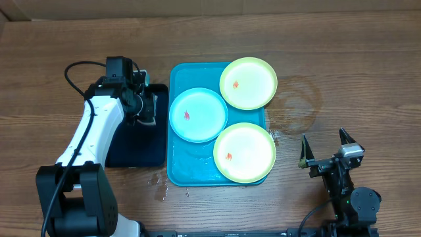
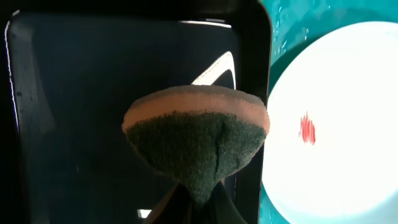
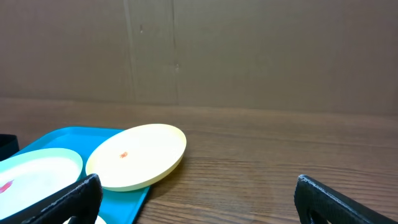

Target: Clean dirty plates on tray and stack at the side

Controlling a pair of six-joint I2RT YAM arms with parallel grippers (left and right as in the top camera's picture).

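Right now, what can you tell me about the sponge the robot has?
The sponge has two layers: a dark green, rough scrubbing side and a pale orange foam side. It is squashed into a cone shape, because the left gripper pinches it at the narrow green end, where a crease runs down it. It sits over the black tray, just beside the light blue plate with its red smear. It does not touch the black tray.

Blue plate (image 1: 198,115), two yellow-green plates (image 1: 248,83) — smeared; on turquoise tray (image 1: 187,166)

Bright even light, plate (image 2: 336,180) overexposed, soft shadows
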